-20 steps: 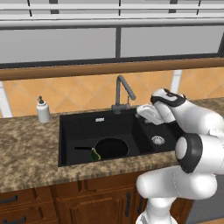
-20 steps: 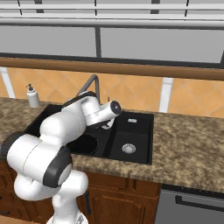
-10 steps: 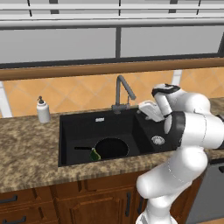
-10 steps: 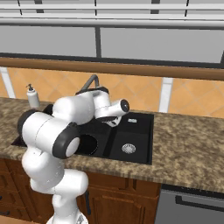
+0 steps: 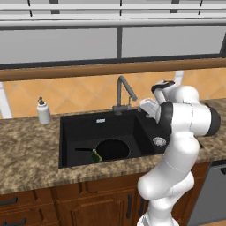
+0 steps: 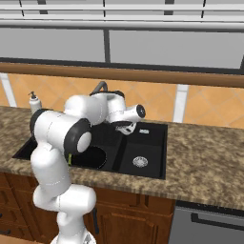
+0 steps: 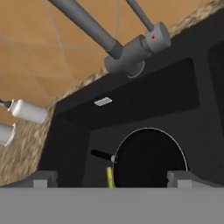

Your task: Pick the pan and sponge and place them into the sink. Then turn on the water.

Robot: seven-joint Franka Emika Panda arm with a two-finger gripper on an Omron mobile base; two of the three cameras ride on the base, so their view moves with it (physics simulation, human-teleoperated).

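The black pan (image 5: 112, 150) lies in the wide bowl of the black sink (image 5: 84, 128), its thin handle pointing left. The small green sponge (image 5: 96, 156) rests against the pan's left rim beside the handle. My gripper (image 5: 148, 109) hovers just right of the grey gooseneck faucet (image 5: 124, 92), above the divider between the bowls. In the hand view, the fingertips (image 7: 44, 179) stand wide apart with nothing between them, so my gripper (image 7: 113, 179) is open. It looks down on the pan (image 7: 148, 158), the sponge's yellow edge (image 7: 109, 176) and the faucet's base (image 7: 131, 54). No water is in view at the spout.
A white soap dispenser (image 5: 43, 111) stands on the granite counter (image 5: 26, 150) left of the sink. The narrow bowl's silver drain (image 6: 139, 161) lies right of my arm. Behind the faucet are a tiled wall and a wooden ledge (image 5: 88, 70).
My arm's elbow has swung up and round over the sink. The hand has stayed beside the faucet, edging slightly toward it. The pan and sponge have not moved.
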